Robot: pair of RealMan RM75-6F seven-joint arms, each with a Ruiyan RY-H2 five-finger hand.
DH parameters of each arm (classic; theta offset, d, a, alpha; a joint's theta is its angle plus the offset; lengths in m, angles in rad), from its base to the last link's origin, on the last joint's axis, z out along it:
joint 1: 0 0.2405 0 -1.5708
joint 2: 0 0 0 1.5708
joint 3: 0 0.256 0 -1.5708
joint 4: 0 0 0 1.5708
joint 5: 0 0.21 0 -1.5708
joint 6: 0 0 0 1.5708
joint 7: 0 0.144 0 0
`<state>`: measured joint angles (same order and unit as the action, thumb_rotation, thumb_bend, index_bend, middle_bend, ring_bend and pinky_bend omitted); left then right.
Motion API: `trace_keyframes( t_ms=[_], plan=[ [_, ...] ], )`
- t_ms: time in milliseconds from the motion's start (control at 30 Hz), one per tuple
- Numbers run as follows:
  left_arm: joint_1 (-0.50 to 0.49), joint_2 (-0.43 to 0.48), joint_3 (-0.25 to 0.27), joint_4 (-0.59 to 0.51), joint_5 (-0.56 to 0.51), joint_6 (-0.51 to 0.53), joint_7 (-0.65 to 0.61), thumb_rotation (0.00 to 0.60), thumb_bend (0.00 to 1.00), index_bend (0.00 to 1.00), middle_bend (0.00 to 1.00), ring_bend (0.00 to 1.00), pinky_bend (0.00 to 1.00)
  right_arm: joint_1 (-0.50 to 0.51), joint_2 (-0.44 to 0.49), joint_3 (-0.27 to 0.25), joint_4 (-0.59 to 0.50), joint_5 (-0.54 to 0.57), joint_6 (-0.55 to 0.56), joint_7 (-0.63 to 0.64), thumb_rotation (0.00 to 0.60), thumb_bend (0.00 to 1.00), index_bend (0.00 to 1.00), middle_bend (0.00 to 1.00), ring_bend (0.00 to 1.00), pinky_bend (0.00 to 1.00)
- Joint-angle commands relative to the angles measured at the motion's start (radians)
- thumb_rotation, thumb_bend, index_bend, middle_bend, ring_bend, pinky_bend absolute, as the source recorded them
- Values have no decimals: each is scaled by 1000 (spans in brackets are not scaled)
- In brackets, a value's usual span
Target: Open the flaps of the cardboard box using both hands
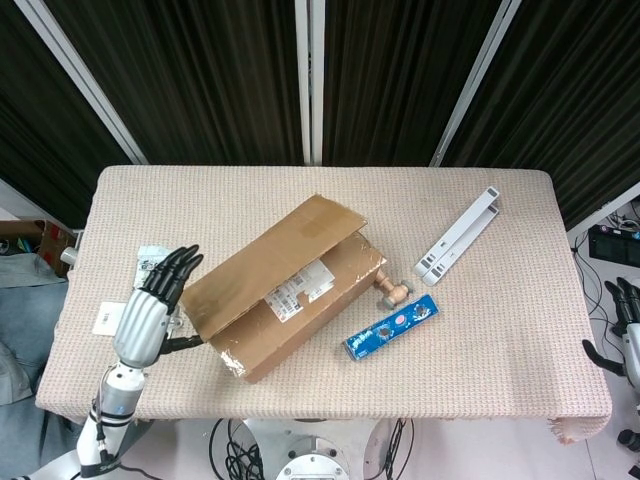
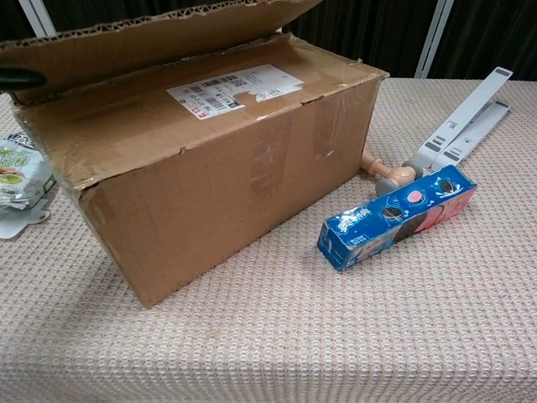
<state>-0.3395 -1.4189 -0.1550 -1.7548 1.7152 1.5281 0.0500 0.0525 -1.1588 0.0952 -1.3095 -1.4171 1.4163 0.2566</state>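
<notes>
**One flap raised, the second flat: cardboard box at mid-table**

One cardboard box lies askew at the middle of the table. Its far flap is lifted; the near flap, bearing a shipping label, lies flat. The left hand is at the box's left end, fingers extended, a dark fingertip under the raised flap's corner. The right hand hangs off the table's right edge, holding nothing; it is open wide.

Judgement: corrugated board, stiff yet light; flaps hinge on creased folds. Torn tape and crushed corners suggest weak edges. The free long edge, near a corner, offers the best hold. The woven tablecloth should resist sliding.
</notes>
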Motion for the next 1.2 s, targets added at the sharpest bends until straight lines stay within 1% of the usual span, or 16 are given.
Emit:
trace_keyframes(
  t_ms=[33,167,300,500,633,733,833,933,1100,1200],
  plan=[
    [-14,-36,-45,17,-27,21,47,600,25,0,52,76,177,0,-1,0,1,-2,1,0,600,176,0,0,0,0],
    [-33,-79,-107,70,-22,74,113,600,40,0,33,76,177,0,-1,2,1,0,2,1,600,176,0,0,0,0],
    [-56,-116,-164,169,19,152,166,600,71,0,10,74,177,0,3,1,2,-3,3,9,600,176,0,0,0,0],
    [-86,-147,-210,289,21,196,217,600,74,0,0,68,177,5,-1,0,9,-5,-5,9,600,176,0,0,0,0],
    [-105,-141,-214,360,34,196,261,600,74,0,0,67,177,8,-2,1,8,-5,-8,7,600,176,0,0,0,0],
    [-109,-124,-203,388,22,170,300,600,75,0,0,67,177,9,0,2,5,-5,-9,5,600,176,0,0,0,0],
    [-98,-97,-196,372,-21,125,405,600,80,0,0,67,177,9,2,1,-2,-7,-5,-3,600,176,0,0,0,0],
    [-91,-72,-190,342,-60,92,461,600,86,0,0,67,177,7,5,-1,-14,-22,13,-18,600,176,0,0,0,0],
    [-88,-45,-188,308,-102,66,477,600,86,0,0,67,177,6,12,-1,-35,-31,27,-33,600,176,0,0,0,0],
    [-78,-34,-193,269,-132,76,429,600,83,0,0,67,177,10,20,-1,-51,-38,28,-40,600,176,0,0,0,0]
  ],
)
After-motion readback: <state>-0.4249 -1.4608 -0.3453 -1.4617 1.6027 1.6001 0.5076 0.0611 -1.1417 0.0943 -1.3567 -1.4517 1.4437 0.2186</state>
